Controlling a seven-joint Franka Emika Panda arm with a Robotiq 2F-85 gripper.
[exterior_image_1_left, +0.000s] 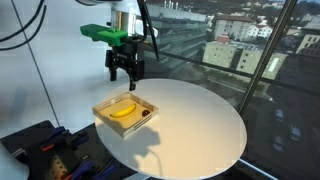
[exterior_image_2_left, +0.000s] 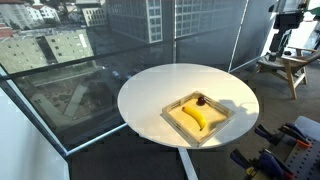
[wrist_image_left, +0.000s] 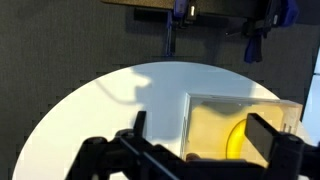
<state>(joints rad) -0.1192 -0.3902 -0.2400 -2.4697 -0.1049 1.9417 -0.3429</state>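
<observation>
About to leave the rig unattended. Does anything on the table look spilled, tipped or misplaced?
Nothing stands out. The banana lies inside the wooden tray beside a small dark item, the tray sits level on the white table, and the open tool hangs above, touching nothing.

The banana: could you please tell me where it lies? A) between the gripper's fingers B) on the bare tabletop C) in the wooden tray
C: the banana lies inside the wooden tray, and the open gripper hangs above it without touching it.
</observation>
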